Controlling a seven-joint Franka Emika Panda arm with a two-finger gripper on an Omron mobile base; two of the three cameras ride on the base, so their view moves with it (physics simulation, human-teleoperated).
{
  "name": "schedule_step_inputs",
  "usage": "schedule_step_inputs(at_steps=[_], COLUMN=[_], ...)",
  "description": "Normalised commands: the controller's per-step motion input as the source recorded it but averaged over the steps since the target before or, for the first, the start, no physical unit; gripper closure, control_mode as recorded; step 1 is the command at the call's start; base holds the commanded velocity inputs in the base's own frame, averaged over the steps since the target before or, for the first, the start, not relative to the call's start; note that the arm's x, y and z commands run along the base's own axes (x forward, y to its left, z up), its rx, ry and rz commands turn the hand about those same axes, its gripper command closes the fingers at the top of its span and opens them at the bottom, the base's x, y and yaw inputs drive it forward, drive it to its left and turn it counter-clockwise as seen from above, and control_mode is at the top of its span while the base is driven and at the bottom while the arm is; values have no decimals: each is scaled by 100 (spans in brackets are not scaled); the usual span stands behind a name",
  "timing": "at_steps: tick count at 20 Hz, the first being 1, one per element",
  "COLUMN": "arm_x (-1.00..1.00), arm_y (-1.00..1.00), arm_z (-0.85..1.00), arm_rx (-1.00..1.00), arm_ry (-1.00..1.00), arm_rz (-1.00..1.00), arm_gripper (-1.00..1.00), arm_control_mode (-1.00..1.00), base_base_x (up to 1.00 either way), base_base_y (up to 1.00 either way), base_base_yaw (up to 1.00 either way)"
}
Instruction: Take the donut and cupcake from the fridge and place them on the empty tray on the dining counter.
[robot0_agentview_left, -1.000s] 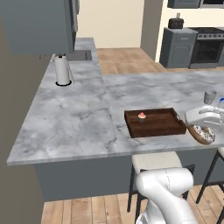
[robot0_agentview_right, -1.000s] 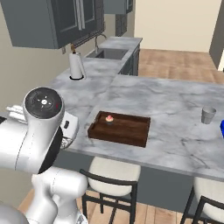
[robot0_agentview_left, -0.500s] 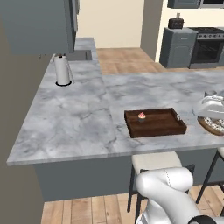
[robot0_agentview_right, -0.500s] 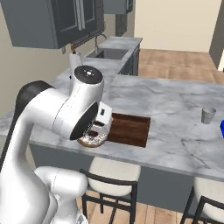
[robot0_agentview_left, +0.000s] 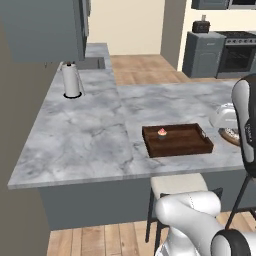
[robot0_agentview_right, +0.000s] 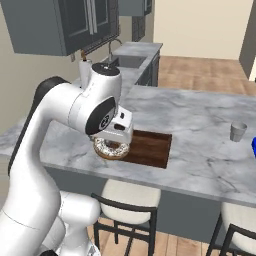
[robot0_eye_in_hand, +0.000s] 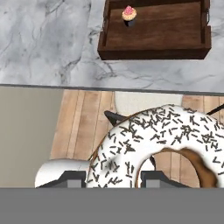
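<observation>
My gripper (robot0_agentview_right: 114, 145) is clamped on the white-iced, sprinkled donut (robot0_eye_in_hand: 157, 148), held flat at the counter's (robot0_agentview_left: 90, 135) near edge so it clears the tray (robot0_agentview_left: 176, 140) rim. The cupcake (robot0_agentview_left: 162, 133) sits in the tray's upper-left corner in the left base view, leaving the middle free for the donut.

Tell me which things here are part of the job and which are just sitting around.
Part of the job: donut held in the gripper; cupcake already on the tray; dining counter.

Just around: paper towel roll, cup, stool, stove.
</observation>
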Motion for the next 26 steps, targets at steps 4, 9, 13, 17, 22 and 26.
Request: schedule_step_inputs(at_steps=[4, 9, 13, 17, 22, 26], arm_x=[33, 59, 68, 53, 28, 34], arm_y=[0, 0, 0, -3, -9, -20], arm_z=[-59, -31, -6, -28, -34, -29], arm_rx=[0, -3, -16, -19, -9, 0], arm_ry=[-4, 0, 15, 9, 5, 0], arm_rz=[0, 6, 0, 0, 0, 0], arm_gripper=[100, 100, 100, 100, 100, 100], arm_control_mode=[-100, -100, -100, -100, -100, -100], base_base_x=[0, 0, 0, 0, 0, 0], base_base_y=[0, 0, 0, 0, 0, 0], base_base_yaw=[0, 0, 0, 0, 0, 0])
